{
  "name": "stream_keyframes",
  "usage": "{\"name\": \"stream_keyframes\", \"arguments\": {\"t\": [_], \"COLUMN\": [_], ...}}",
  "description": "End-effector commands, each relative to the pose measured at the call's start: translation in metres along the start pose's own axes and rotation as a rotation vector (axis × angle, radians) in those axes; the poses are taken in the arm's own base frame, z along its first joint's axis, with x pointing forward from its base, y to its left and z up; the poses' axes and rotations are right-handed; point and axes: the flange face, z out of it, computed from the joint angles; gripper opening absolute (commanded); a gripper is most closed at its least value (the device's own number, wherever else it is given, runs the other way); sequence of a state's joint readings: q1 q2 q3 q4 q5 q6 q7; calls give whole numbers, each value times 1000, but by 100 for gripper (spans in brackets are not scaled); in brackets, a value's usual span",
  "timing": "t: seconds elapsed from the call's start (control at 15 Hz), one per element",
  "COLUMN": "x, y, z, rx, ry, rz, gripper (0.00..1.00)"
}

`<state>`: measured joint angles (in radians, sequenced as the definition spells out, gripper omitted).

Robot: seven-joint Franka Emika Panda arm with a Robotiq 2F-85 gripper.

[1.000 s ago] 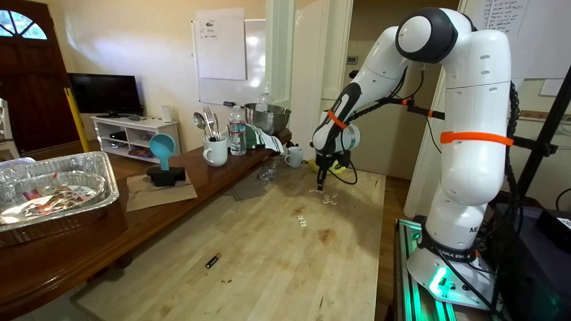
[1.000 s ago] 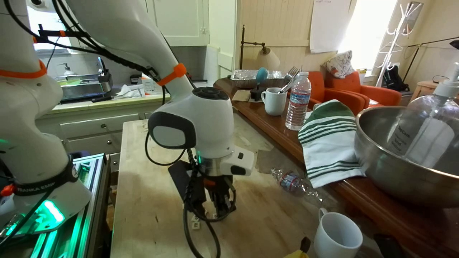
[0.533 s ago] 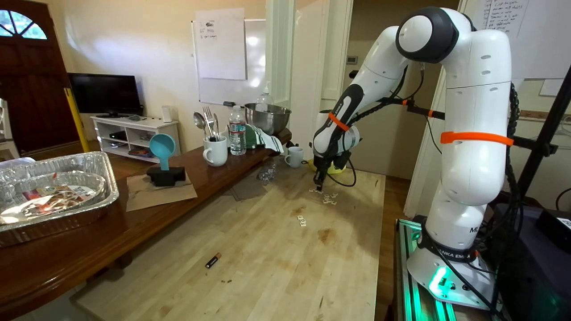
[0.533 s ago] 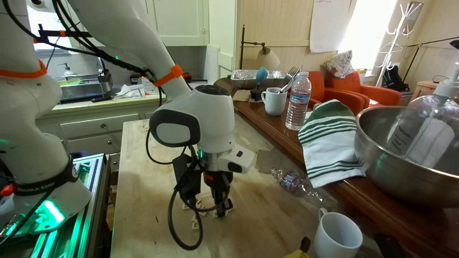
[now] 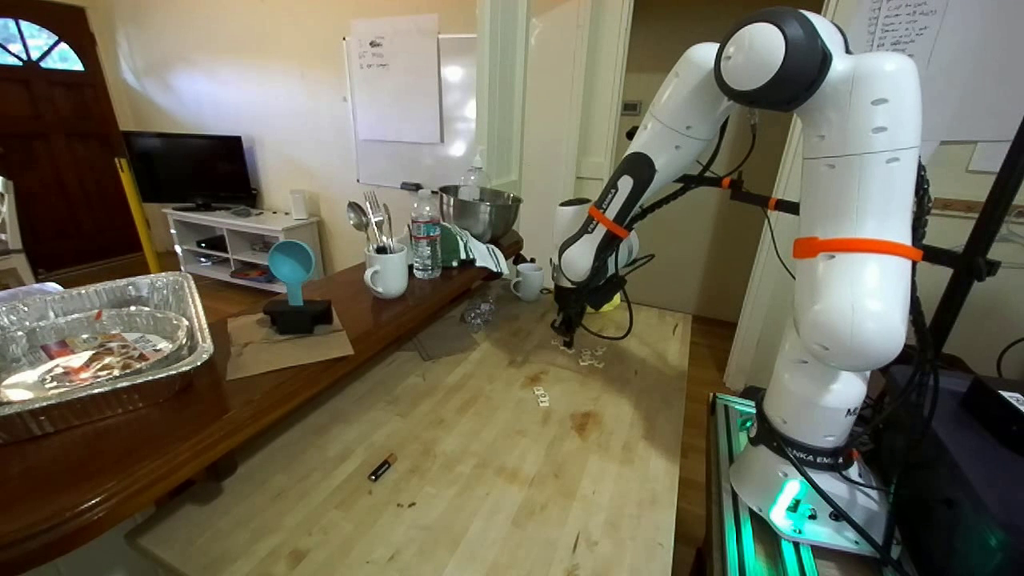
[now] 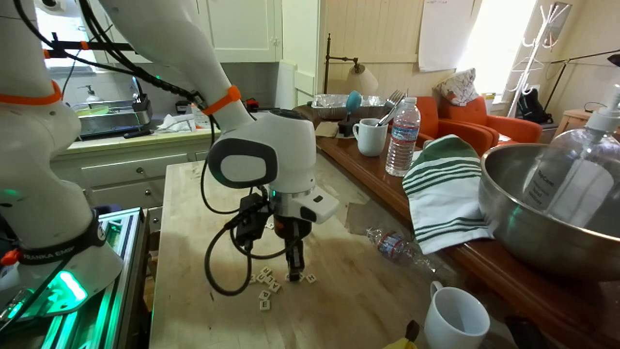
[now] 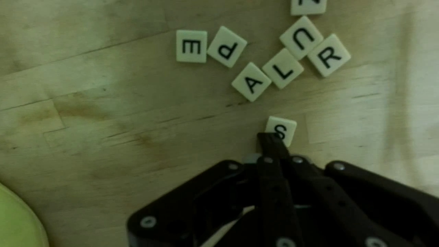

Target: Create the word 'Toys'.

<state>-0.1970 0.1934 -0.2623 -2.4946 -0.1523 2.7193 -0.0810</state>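
Arm (image 5: 858, 200): bends down over table (image 5: 480, 448)
Gripper (image 7: 273, 141): points down, jaws squeezed together
S tile (image 7: 285, 127): partly hidden behind the gripper
Top tile (image 7: 308, 7): cut off

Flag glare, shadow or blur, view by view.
In an exterior view, glare spots on the whiteboard, soft shadow on the table; in an exterior view, window blown out; wrist view dim, slightly soft, fingers near-black, most tiles legible.

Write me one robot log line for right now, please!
gripper: shut | S tile: partly hidden by gripper tip, contact unclear | set-apart tiles: letters unreadable, this S not among them
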Motion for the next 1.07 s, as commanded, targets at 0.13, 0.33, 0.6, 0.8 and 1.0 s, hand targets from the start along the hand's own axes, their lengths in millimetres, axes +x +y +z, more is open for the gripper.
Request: {"name": "stream_keyframes", "arguments": {"t": [0.13, 0.33, 0.6, 0.8, 1.0], "x": [-12, -9, -2, -5, -11], "y": [-44, -49, -45, -48, -52], "z": [30, 29, 32, 19, -5], "rx": [-5, -6, -8, 33, 95], "ry": [-65, -50, -44, -49, -16], "rz": [179, 277, 435, 453, 386], "gripper": [0, 0, 0, 0, 0]}}
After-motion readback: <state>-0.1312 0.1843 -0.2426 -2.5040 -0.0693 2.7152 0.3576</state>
